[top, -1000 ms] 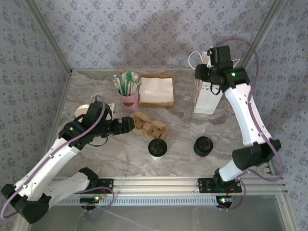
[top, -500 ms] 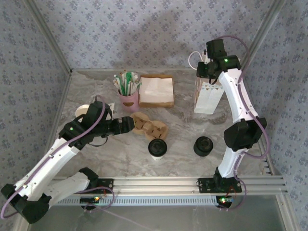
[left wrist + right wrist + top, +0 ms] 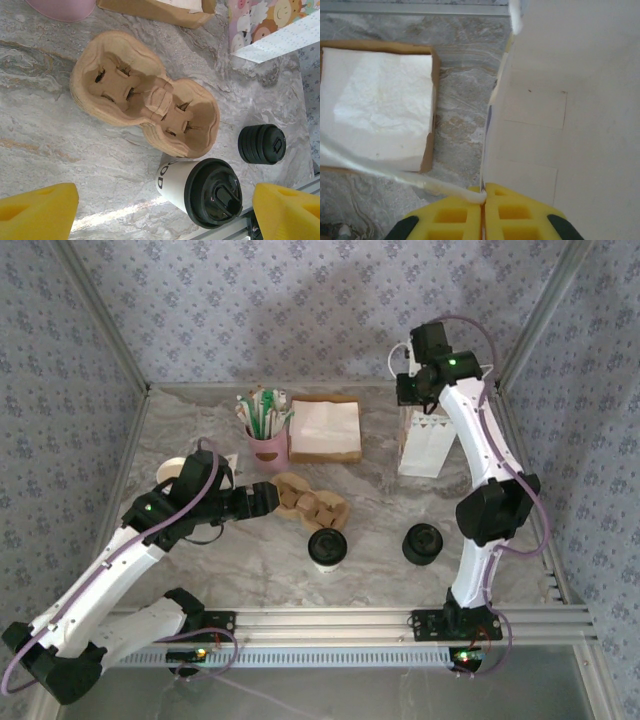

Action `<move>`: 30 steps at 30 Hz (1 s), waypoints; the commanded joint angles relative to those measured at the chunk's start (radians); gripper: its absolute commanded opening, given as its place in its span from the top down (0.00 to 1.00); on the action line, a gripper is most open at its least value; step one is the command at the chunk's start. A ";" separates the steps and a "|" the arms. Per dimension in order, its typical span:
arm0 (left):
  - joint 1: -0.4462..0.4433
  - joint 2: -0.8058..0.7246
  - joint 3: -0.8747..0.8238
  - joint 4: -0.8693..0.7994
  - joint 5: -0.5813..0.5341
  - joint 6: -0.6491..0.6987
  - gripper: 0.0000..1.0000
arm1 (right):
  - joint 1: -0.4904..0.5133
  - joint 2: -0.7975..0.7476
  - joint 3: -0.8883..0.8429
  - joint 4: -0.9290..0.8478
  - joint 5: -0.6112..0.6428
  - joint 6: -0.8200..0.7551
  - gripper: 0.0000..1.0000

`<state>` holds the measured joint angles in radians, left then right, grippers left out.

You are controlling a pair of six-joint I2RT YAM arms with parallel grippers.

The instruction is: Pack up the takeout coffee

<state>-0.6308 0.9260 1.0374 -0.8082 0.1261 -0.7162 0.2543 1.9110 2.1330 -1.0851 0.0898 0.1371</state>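
The takeout coffee (image 3: 327, 548), a cream cup with a black lid, stands upright near the table's front. In the left wrist view the takeout coffee (image 3: 200, 187) sits just below the brown pulp cup carrier (image 3: 145, 107). My left gripper (image 3: 270, 500) hovers open at the carrier's (image 3: 312, 506) left end, its yellow fingers (image 3: 37, 212) wide apart around nothing. My right gripper (image 3: 412, 400) is at the top of the white paper bag (image 3: 428, 445). Its yellow pads (image 3: 455, 220) are shut on the bag's (image 3: 560, 100) upper rim, where the white handle cord (image 3: 395, 170) joins.
A squat pile of black spare lids (image 3: 422, 543) sits right of the coffee. A pink cup of straws (image 3: 265, 445) and a box of napkins (image 3: 325, 430) stand at the back. Lidless cups (image 3: 175, 470) lie behind my left arm. Patterned walls close in the table.
My right arm swung left over the bag and its jaws closed on the rim. The bag shifted slightly left. The left arm has not moved.
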 commanded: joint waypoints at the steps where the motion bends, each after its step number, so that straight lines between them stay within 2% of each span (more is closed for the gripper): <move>1: -0.004 -0.003 0.033 0.016 -0.010 0.009 0.09 | 0.036 -0.020 0.013 -0.030 0.012 -0.052 0.92; 13: -0.005 -0.015 0.027 0.017 -0.016 0.005 0.10 | 0.194 -0.140 -0.124 -0.012 -0.011 -0.094 0.93; 24: -0.005 -0.024 0.018 0.020 -0.011 -0.002 0.10 | 0.231 -0.228 -0.222 -0.047 0.011 -0.065 0.92; 25: -0.006 -0.024 0.019 0.022 -0.010 -0.005 0.10 | 0.236 -0.234 -0.232 -0.052 0.020 -0.065 0.91; 30: -0.004 -0.029 0.012 0.026 -0.009 -0.013 0.09 | 0.263 -0.251 -0.236 -0.093 0.073 -0.063 0.67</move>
<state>-0.6308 0.9188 1.0370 -0.8074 0.1184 -0.7208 0.4995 1.6939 1.8957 -1.1278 0.1150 0.0669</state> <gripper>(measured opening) 0.907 0.297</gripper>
